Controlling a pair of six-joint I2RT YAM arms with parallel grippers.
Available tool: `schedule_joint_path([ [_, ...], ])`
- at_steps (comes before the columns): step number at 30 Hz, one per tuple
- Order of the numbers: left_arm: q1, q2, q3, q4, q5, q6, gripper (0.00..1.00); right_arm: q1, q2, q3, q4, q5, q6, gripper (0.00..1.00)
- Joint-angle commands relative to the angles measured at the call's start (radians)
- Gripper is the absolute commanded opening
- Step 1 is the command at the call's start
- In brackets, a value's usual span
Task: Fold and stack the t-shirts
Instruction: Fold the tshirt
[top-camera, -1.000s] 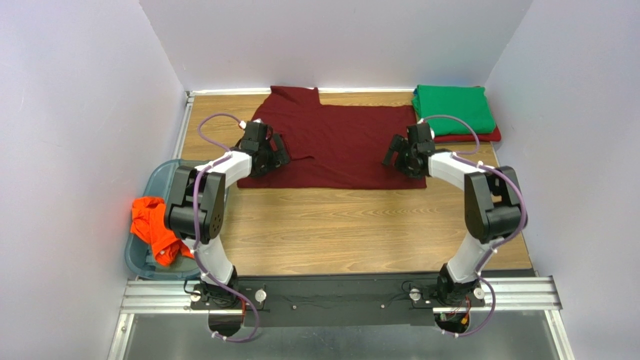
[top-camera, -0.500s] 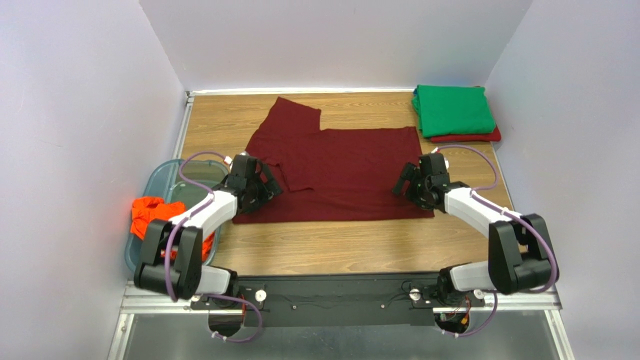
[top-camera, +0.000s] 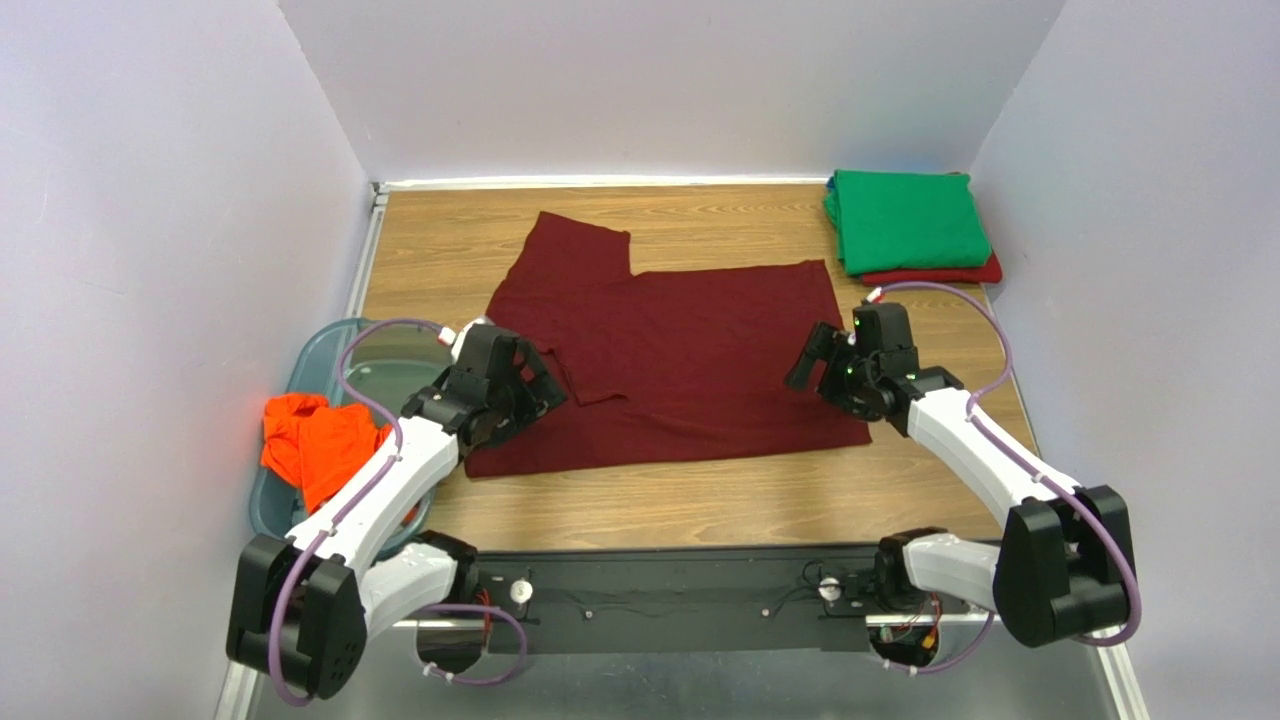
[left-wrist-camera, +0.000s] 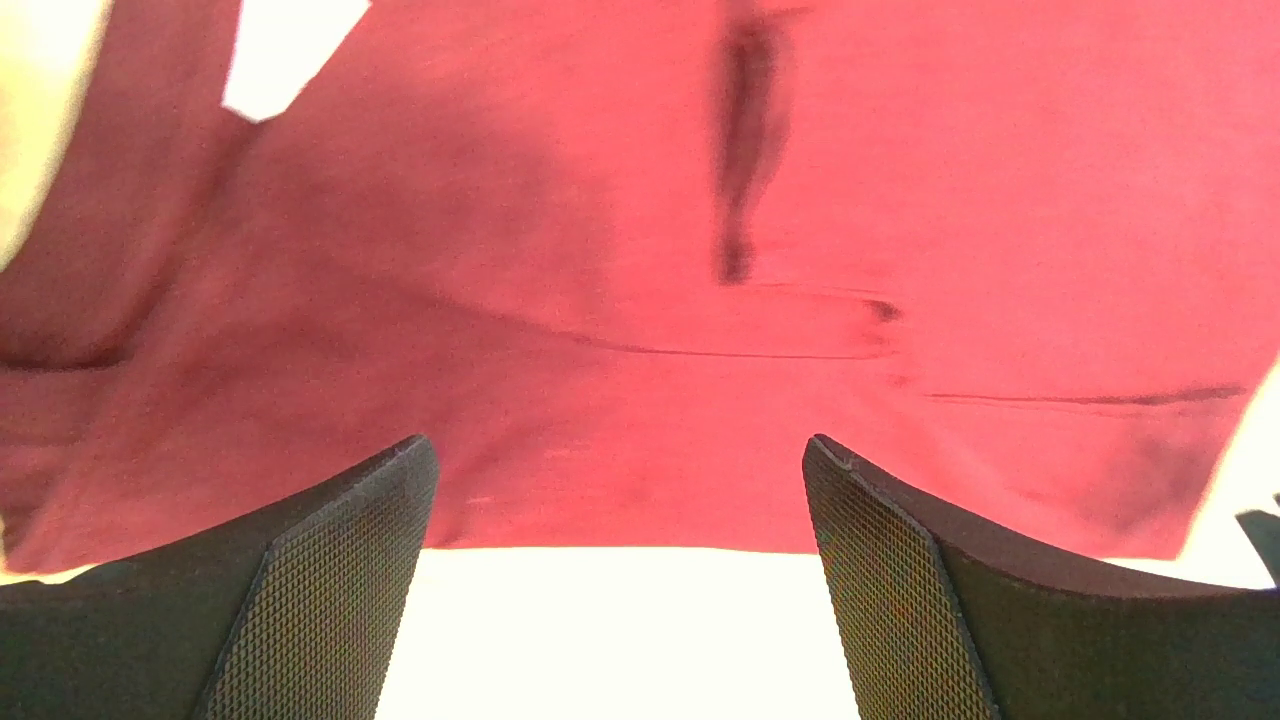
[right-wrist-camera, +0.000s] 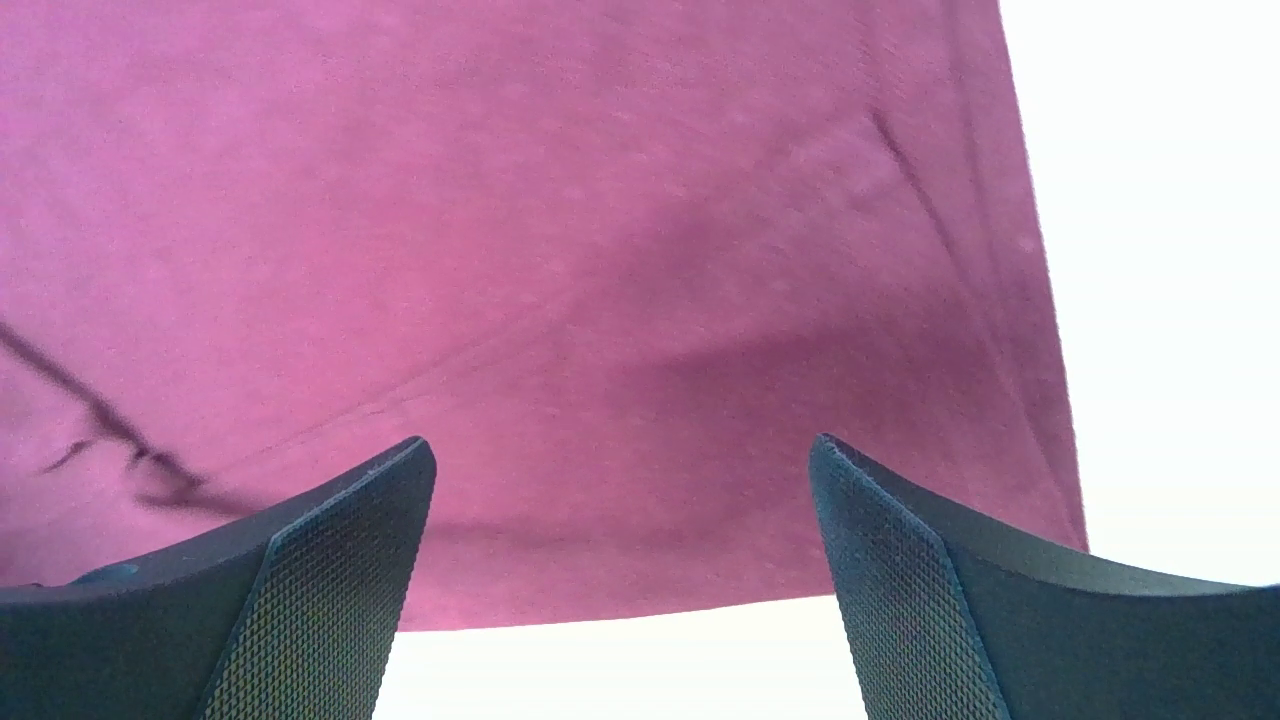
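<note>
Maroon t-shirt (top-camera: 676, 353) lying flat, faintly creased, left tool (top-camera: 541, 387) and right tool (top-camera: 819, 378) both spread wide, empty.

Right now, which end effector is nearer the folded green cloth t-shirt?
Right: right end effector hangs nearside of the green t-shirt; left end effector is far across the maroon cloth t-shirt.

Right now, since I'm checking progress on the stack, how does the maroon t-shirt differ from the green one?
The maroon t-shirt lies spread out in the middle, a sleeve sticking out; the green t-shirt is folded into a compact rectangle in the far right corner. The maroon one rests directly on the table; the green one sits on a red t-shirt. Both are plain and lie flat.
</note>
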Motion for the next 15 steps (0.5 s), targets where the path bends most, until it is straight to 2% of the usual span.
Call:
schedule_joint_path([
  [1, -0.054, 0.021, 0.064, 0.067, -0.043, -0.016, 0.98, -0.001, -0.01, 0.049, -0.023, -0.056, -0.054, 1.0],
  [6, -0.096, 0.189, 0.107, 0.169, -0.009, 0.003, 0.98, -0.001, -0.012, 0.072, -0.023, -0.034, -0.071, 1.0],
  [9, -0.107, 0.269, 0.128, 0.201, -0.012, 0.016, 0.93, -0.002, -0.013, 0.069, -0.023, -0.026, -0.07, 1.0],
  [12, -0.107, 0.323, 0.136, 0.232, -0.012, 0.027, 0.84, -0.002, -0.016, 0.065, -0.023, -0.002, -0.067, 1.0],
  [15, -0.107, 0.367, 0.142, 0.252, 0.0, 0.038, 0.63, -0.002, -0.02, 0.063, -0.023, 0.006, -0.067, 1.0],
])
